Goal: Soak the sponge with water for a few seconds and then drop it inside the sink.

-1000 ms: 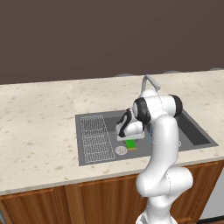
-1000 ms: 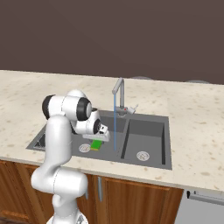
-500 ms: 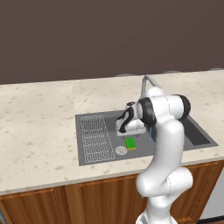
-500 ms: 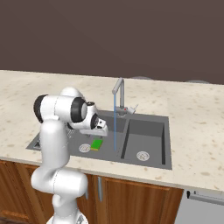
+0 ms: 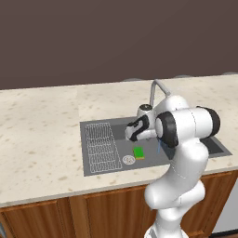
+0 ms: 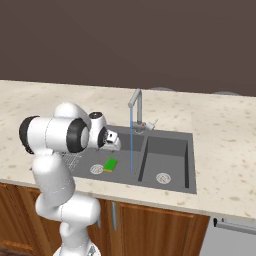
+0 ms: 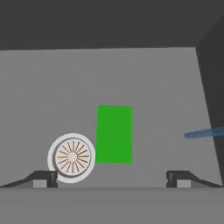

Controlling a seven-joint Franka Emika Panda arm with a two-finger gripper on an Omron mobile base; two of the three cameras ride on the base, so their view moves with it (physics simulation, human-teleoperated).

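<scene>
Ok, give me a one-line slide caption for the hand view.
Green sponge lying flat on the sink floor beside the drain, open gripper above.

Beige speckled stone worktop point(image 5: 42, 125) running the full width of the scene, seen again from the opposite side point(image 6: 220, 130). Dark brown wall point(image 5: 93, 37) rising directly behind the worktop's rear edge. Reddish-brown wooden cabinet fronts point(image 5: 107, 214) below the worktop's front edge, divided by vertical seams; 1 slim grey vertical handle point(image 6: 113, 216) on a cabinet door in the right base view. A pale grey appliance front point(image 6: 232, 240) stands beside the cabinets at the lower right corner of that view.
</scene>
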